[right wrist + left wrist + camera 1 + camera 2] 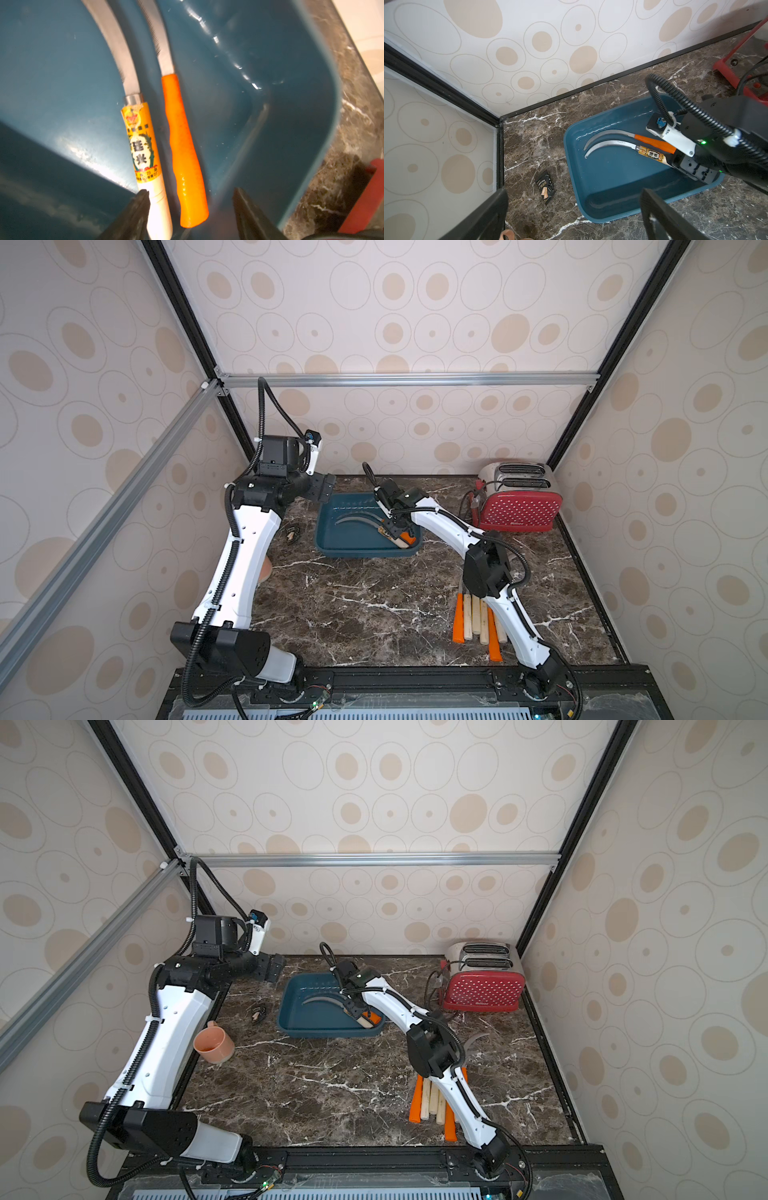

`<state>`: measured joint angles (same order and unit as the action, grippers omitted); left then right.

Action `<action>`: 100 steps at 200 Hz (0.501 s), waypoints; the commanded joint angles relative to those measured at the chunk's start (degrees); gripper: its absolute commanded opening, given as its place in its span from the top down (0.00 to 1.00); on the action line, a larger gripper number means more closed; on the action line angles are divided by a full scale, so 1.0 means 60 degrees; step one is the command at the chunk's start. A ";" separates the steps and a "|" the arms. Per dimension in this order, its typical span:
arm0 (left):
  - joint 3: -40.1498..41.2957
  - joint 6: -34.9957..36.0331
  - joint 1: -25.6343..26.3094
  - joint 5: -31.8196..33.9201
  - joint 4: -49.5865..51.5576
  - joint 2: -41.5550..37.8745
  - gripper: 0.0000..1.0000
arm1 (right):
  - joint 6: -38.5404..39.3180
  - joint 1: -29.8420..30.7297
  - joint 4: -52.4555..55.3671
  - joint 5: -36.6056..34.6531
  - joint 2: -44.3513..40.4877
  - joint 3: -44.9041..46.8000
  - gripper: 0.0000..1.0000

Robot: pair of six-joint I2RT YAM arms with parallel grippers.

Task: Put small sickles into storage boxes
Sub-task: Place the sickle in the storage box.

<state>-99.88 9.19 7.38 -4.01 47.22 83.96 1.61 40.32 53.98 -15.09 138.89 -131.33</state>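
So two small sickles are lying in the blue tray [349,541], upper middle of both top views; the orange-handled sickle [182,155] and the wood-handled sickle [143,145] with its yellow label sit side by side on the tray floor, blades curving the same way; the right gripper [191,191] hangs right over their handle ends with its jaws spread apart, clamping nothing, though the wood handle looks to be right against one finger [133,214]; the rest of the sickles [476,620] are bunched at lower right on the marble table [353,614], partly under the right arm; the left gripper [323,487] hovers just beside the tray's upper-left corner, jaws wide apart and empty; red toaster [517,510] upper right, peach cup [214,1042] at left.
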 commanded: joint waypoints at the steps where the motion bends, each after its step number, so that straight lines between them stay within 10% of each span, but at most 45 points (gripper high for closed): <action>1: -0.0226 -0.0034 -0.0043 -0.0257 -0.0019 -0.0137 0.01 | -0.1095 -0.0376 -0.0695 0.0043 -0.1677 0.1117 0.32; 100: -0.0202 0.0035 0.0118 -0.0770 0.0018 0.0156 0.01 | -0.3694 -0.1107 -0.2838 -0.0627 -0.8107 0.8584 0.14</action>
<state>-99.88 8.82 7.57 -7.86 47.22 84.27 -14.59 33.23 35.57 -14.28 96.79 -85.62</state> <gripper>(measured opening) 0.992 0.856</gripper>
